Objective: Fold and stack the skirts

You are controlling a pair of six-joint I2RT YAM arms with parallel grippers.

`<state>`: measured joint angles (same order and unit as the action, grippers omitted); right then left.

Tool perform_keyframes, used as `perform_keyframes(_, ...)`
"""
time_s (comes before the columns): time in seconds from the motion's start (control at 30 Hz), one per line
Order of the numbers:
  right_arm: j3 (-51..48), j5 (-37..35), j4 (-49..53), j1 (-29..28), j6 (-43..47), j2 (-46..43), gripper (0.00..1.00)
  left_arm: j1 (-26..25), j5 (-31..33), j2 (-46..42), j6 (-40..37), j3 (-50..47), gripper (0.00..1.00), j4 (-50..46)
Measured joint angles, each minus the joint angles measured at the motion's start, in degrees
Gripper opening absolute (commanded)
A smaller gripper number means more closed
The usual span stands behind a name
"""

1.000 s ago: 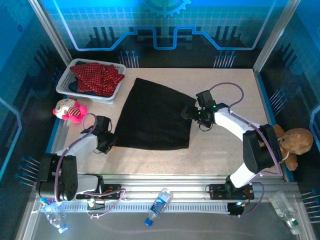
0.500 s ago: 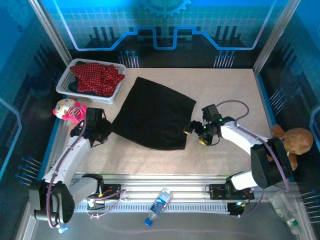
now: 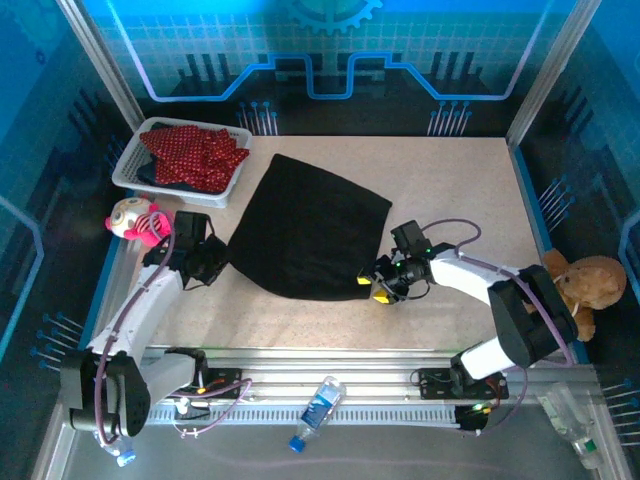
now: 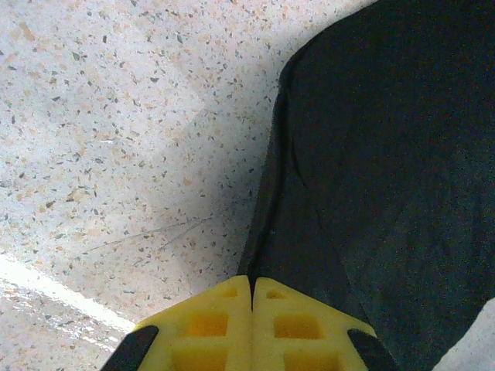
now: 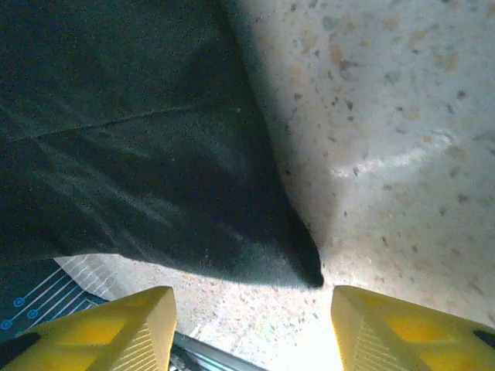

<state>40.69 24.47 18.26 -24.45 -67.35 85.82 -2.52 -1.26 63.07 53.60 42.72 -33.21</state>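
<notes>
The black skirt (image 3: 310, 230) lies spread across the middle of the table. My left gripper (image 3: 214, 264) is at its left corner, and in the left wrist view the yellow pads (image 4: 209, 321) press together with the black skirt (image 4: 371, 154) edge running into their seam. My right gripper (image 3: 374, 287) stands open at the skirt's front right corner. In the right wrist view that corner tip of the black skirt (image 5: 308, 272) lies on the table just ahead of the gap of the right gripper (image 5: 254, 313). The red patterned skirt (image 3: 195, 155) is heaped in the basket over a dark garment.
The white mesh basket (image 3: 128, 172) stands at the back left. A pink-and-white plush toy (image 3: 140, 220) lies beside my left arm. A brown teddy (image 3: 585, 280) sits at the right edge. A plastic bottle (image 3: 318, 408) lies on the front rail.
The left gripper lifted the skirt's left corner. The right gripper came from the skirt's right edge down to its front right corner, and the skirt's outline stayed nearly the same.
</notes>
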Motion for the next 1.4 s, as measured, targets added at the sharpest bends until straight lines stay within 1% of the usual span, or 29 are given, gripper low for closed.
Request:
perform_keyframes(0.2,-0.2,0.0,-0.2,-0.7,-0.9,1.2,0.55,0.0,-0.1,0.0,0.0,0.0,0.0,-0.3)
perform_keyframes(0.33,-0.9,0.2,-0.2,-0.7,-0.8,1.2,0.5,0.0,-0.1,0.0,0.0,0.0,0.0,-0.4)
perform_keyframes(0.63,-1.1,1.7,-2.4,-0.8,-0.8,3.2,0.44,0.0,-0.1,0.0,0.0,0.0,0.0,-0.4)
perform_keyframes(0.8,-1.4,2.0,-3.5,-0.8,-0.8,3.4,0.39,0.0,-0.1,0.0,0.0,0.0,0.0,-0.4)
perform_keyframes(0.97,-1.9,1.9,-5.4,-0.8,-0.8,4.0,0.29,0.0,-0.1,0.0,0.1,0.0,0.0,-0.4)
perform_keyframes(1.03,-2.3,1.9,-5.8,-0.8,-0.9,4.1,0.22,0.0,-0.1,0.0,0.0,0.0,0.0,-0.4)
perform_keyframes(1.13,-3.1,1.9,-6.4,-0.8,-1.1,3.8,0.06,0.0,-0.1,0.0,0.0,0.0,0.0,-0.4)
perform_keyframes(1.2,-4.0,1.7,-5.8,-0.6,-0.7,2.1,0.0,-0.3,0.6,-0.2,0.1,0.0,0.0,-1.1)
perform_keyframes(1.3,-4.6,1.5,-2.0,1.2,1.3,-3.0,0.0,-2.8,3.7,-1.3,0.4,0.0,0.0,-3.7)
perform_keyframes(1.4,-4.3,1.2,3.2,6.4,5.6,-8.6,0.0,-7.6,6.7,-2.2,1.6,1.3,0.0,-6.8)
